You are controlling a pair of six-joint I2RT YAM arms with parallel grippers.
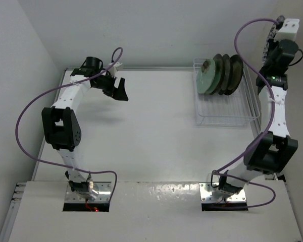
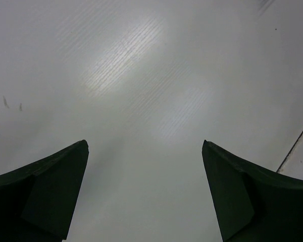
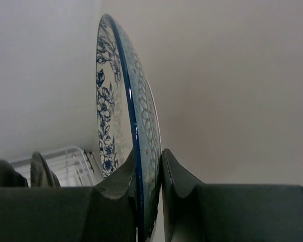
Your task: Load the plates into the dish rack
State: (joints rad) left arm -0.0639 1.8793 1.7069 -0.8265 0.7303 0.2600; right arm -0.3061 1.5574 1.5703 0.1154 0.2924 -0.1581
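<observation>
The white wire dish rack (image 1: 224, 113) stands at the right back of the table. Four plates stand upright in its far end: a mint green one (image 1: 208, 75) in front and three darker ones (image 1: 223, 73) (image 1: 236, 70) behind it. My right gripper (image 3: 149, 166) is shut on the rim of the white-blue floral plate (image 3: 118, 101) and holds it on edge, raised beside the rack's right side. In the top view this plate shows only as a thin edge (image 1: 269, 43). My left gripper (image 1: 118, 91) is open and empty over the far left of the table, and the left wrist view (image 2: 144, 191) shows only bare table.
The rack's near half (image 1: 222, 108) holds no plates. In the right wrist view the rack (image 3: 70, 161) and two dark plate rims (image 3: 40, 171) show low on the left. White walls stand behind and to the left of the table (image 1: 151, 126).
</observation>
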